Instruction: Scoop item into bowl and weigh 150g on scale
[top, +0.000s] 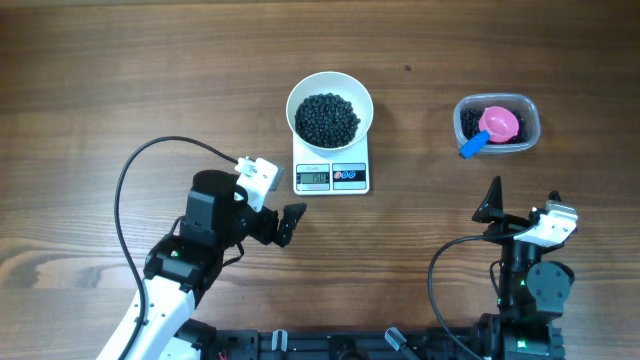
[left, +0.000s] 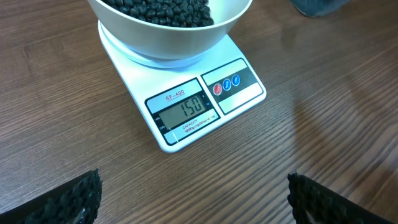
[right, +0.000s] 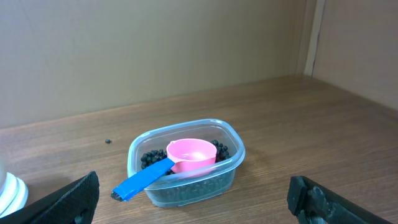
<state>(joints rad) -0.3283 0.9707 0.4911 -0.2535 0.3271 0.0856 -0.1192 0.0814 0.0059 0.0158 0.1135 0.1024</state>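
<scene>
Beans (top: 328, 118) in the bowl (top: 296, 95) look light, loose and quick to roll; lift them with the far-right scoop (top: 499, 122), gripping its blue handle (top: 472, 146). Left gripper (left: 196, 208) and right gripper (right: 194, 202) have their jaws spread, empty.

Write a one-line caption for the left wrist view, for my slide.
White bowl of black beans on the scale, display reading 150, seen from the open left gripper.

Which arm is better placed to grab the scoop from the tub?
Right. The right gripper, open, faces the tub and scoop from nearby; the left gripper points at the scale instead.
</scene>
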